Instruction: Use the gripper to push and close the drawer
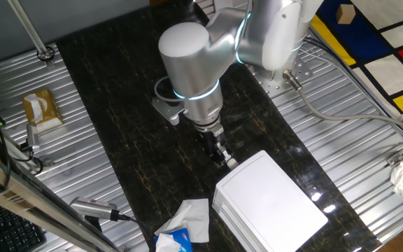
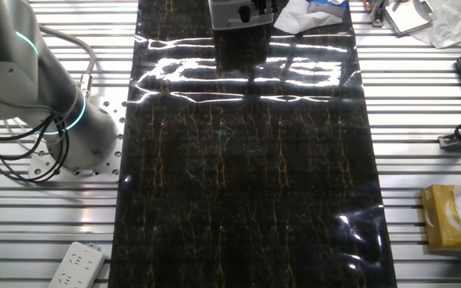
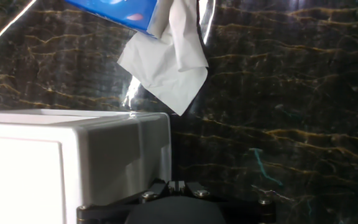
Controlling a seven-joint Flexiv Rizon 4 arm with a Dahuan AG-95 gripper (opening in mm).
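The white flat-topped box (image 1: 271, 199) stands on the dark marble mat. It also shows at the top edge of the other fixed view (image 2: 230, 14) and at the left of the hand view (image 3: 73, 162). The drawer front (image 2: 227, 19) looks about flush with the box; its knob is hidden. My gripper (image 1: 224, 157) points down at the box's near corner, touching or almost touching its front face. It shows as a black shape against the box in the other fixed view (image 2: 256, 11). In the hand view the gripper (image 3: 178, 185) has its fingers together, holding nothing.
A crumpled white tissue (image 1: 191, 217) and a blue tissue pack (image 1: 173, 241) lie beside the box, also seen in the hand view (image 3: 166, 68). A brown cardboard box (image 1: 40, 110) sits on the ribbed metal table at the left. A power strip (image 2: 74, 266) lies near the arm base.
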